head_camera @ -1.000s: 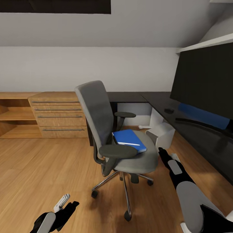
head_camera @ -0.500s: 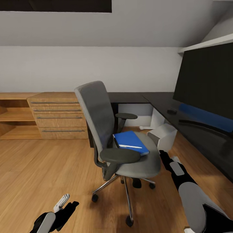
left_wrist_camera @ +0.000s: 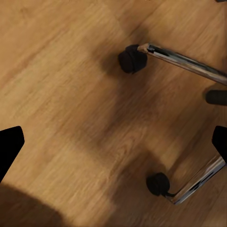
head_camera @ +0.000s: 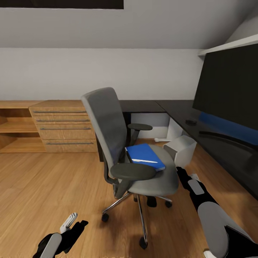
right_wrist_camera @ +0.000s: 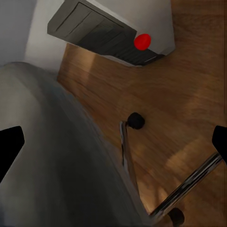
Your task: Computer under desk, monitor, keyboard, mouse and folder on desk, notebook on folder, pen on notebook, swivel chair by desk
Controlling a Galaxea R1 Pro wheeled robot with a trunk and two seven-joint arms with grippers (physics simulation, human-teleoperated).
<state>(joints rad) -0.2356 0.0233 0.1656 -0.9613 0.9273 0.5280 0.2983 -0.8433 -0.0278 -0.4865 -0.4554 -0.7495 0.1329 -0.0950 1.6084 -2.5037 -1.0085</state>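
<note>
- Head view: we see the swivel chair (head_camera: pixel 129 157) standing on the wooden floor (head_camera: pixel 43 186), just beside the dark desk (head_camera: pixel 215 143). A blue folder (head_camera: pixel 144 154) lies flat on its seat with a white pen (head_camera: pixel 144 160) across it. The monitor (head_camera: pixel 229 86) stands on the desk, a small dark mouse (head_camera: pixel 190 122) in front of it, and the white computer (head_camera: pixel 181 148) sits on the floor under the desk.
- Our right gripper (head_camera: pixel 180 173) hangs just beside the seat's edge, near the folder but apart from it; we cannot tell how far its jaws stand apart here. Our left gripper (head_camera: pixel 73 224) is low, well apart from the chair.
- Left wrist view: 2 fingertips (left_wrist_camera: pixel 10 146) sit wide apart, nothing between them, above 2 chair castors (left_wrist_camera: pixel 133 58).
- Right wrist view: fingertips (right_wrist_camera: pixel 9 144) spread wide and empty, the grey seat close beneath, the computer (right_wrist_camera: pixel 113 38) beyond.
</note>
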